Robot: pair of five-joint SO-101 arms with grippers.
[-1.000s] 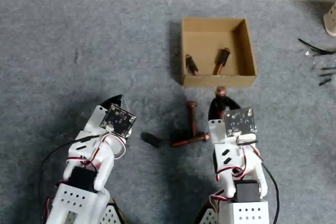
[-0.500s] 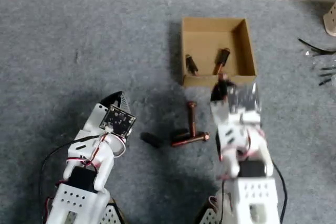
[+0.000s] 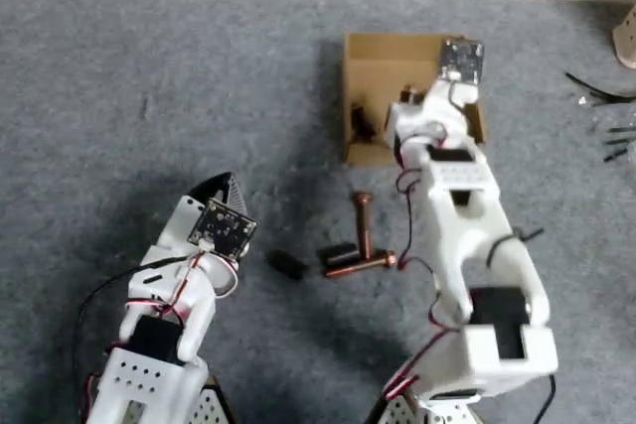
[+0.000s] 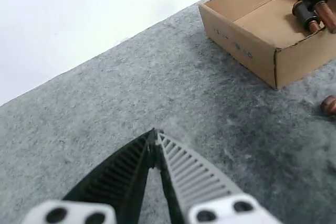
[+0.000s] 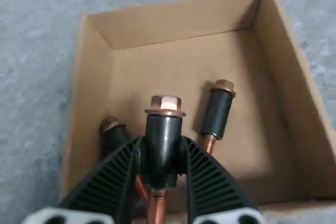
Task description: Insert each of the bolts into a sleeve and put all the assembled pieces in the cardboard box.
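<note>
Arms side by side at a grey surface. The right tool is above the open cardboard box, clenched on a black sleeve with a copper bolt through it. Two more assembled pieces lie on the box floor, one either side of the held one. The left tool is pressed closed on nothing, well apart from the box. Two loose bolts and two spare sleeves lie between the arms.
</note>
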